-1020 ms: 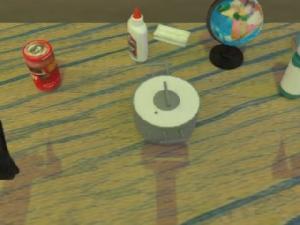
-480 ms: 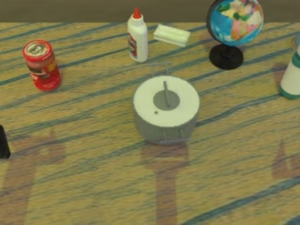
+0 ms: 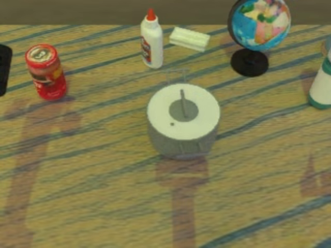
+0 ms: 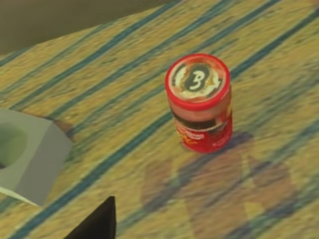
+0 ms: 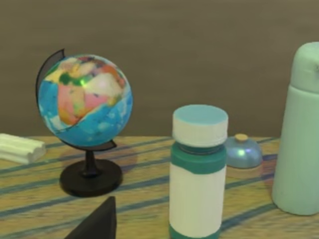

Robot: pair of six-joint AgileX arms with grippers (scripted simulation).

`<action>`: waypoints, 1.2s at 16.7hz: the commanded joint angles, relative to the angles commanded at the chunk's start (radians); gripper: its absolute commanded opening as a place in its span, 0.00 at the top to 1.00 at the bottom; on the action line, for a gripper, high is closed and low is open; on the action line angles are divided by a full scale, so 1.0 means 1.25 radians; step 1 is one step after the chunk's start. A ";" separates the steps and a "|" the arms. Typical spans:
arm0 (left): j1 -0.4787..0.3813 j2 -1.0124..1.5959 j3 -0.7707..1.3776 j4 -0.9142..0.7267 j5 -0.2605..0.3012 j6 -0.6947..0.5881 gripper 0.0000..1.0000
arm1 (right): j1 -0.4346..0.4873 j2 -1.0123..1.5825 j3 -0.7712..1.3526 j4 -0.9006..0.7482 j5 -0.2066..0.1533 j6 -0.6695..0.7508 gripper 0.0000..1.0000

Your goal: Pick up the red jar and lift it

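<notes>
Top view, left gripper (image 3: 4, 70) beside red jar (image 3: 46, 72)

Even brightness, soft arm shadows

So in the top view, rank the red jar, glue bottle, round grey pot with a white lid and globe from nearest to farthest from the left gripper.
From the left gripper, at the table's left edge:
1. Red jar, just beside it, far left.
2. Glue bottle, back centre.
3. Round grey pot with a white lid, table centre.
4. Globe, back right.
</notes>
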 joint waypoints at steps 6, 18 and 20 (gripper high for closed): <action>0.001 0.492 0.489 -0.261 0.024 0.133 0.00 | 0.000 0.000 0.000 0.000 0.000 0.000 0.00; 0.014 1.144 1.137 -0.604 0.046 0.300 0.00 | 0.000 0.000 0.000 0.000 0.000 0.000 0.00; 0.015 1.167 1.159 -0.616 0.047 0.306 0.00 | 0.000 0.000 0.000 0.000 0.000 0.000 0.00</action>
